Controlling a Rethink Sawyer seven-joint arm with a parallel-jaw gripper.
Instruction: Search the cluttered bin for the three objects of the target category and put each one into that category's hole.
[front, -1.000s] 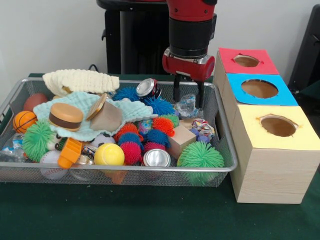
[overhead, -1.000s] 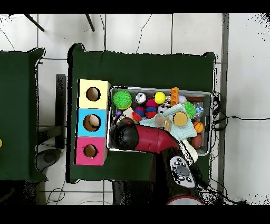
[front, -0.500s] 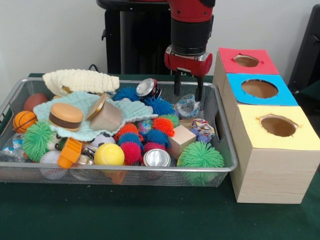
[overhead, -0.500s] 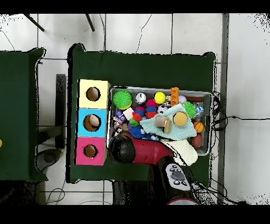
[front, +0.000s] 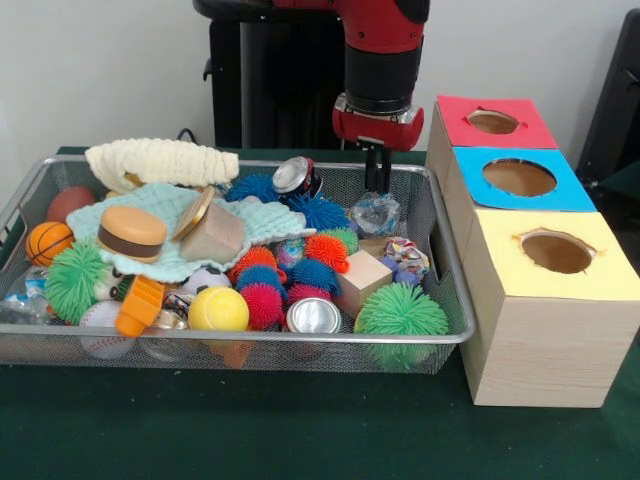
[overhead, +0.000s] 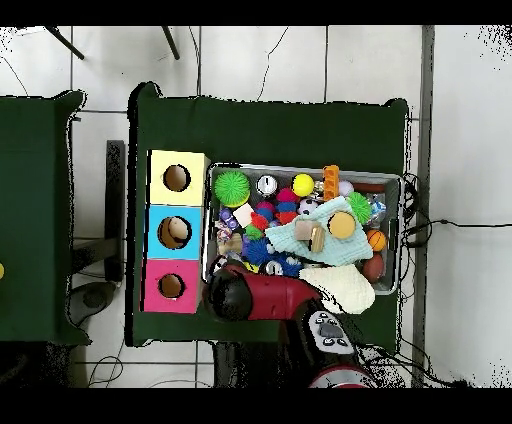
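Observation:
The cluttered bin (front: 60, 337), a wide wire-mesh tray, holds spiky balls, cans, cloths and toys; it also shows in the overhead view (overhead: 300, 168). My gripper (front: 377, 188) hangs over the bin's far right corner with its fingers close together, shut. Its tips are just above a crumpled clear plastic piece (front: 377, 213) that still lies in the bin. I cannot tell whether they touch it. Three wooden boxes with holes stand to the right: red (front: 493, 122), blue (front: 519, 178) and yellow (front: 556, 252). In the overhead view my arm (overhead: 255, 296) hides the gripper.
The bin holds a green spiky ball (front: 400, 312), a wooden block (front: 362, 280), two cans (front: 313, 316) (front: 294, 175), a yellow ball (front: 218, 309), a toy burger (front: 132, 232), a small basketball (front: 48, 241) and a cream cloth (front: 160, 160). The boxes stand close against the bin's right wall.
The gripper has lowered a little and its fingers have closed from wide apart to together. The arm has drawn back toward the bin's robot-side edge. The plastic piece has not moved.

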